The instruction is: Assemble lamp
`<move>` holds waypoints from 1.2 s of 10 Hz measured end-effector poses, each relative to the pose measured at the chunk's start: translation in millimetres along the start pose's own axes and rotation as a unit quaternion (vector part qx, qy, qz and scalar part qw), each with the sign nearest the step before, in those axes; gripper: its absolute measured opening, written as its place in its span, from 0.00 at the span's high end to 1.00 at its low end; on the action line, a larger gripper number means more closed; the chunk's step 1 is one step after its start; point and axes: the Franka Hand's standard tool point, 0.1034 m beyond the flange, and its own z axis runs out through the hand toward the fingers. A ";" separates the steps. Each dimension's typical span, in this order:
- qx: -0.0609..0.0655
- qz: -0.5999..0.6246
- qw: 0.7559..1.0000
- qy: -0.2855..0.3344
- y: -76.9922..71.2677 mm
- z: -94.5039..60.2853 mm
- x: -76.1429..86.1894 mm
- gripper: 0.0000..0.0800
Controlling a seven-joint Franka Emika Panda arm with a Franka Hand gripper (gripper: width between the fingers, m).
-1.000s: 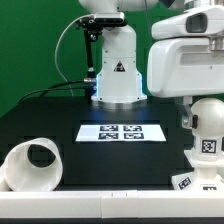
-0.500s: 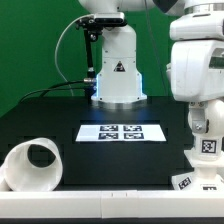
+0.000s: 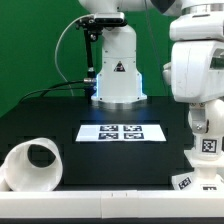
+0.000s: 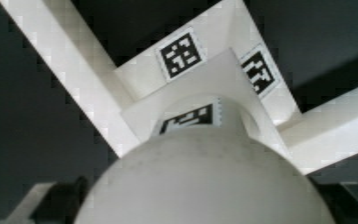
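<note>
Bulb (image 3: 207, 145) of the lamp stands upright in the white base at the exterior view's right, under the robot arm (image 3: 198, 60). In the wrist view the gripper (image 4: 194, 198) straddles its round head, with what look like dark fingers (image 4: 43, 197) on either side. Whether the jaws press it cannot be told. The hollow shade (image 3: 30, 165) lies on its side, front left. The base (image 3: 186, 182) sits right under the bulb, and the marker board (image 3: 120, 132) lies mid-table.
</note>
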 end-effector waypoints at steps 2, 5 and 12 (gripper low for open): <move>-0.004 0.116 0.993 0.012 2.2 0.1 4.1 0.28; 0.000 0.337 0.941 0.028 7.9 -1.1 4.8 0.28; 0.034 0.634 0.772 0.031 17.1 -2.4 -2.0 0.28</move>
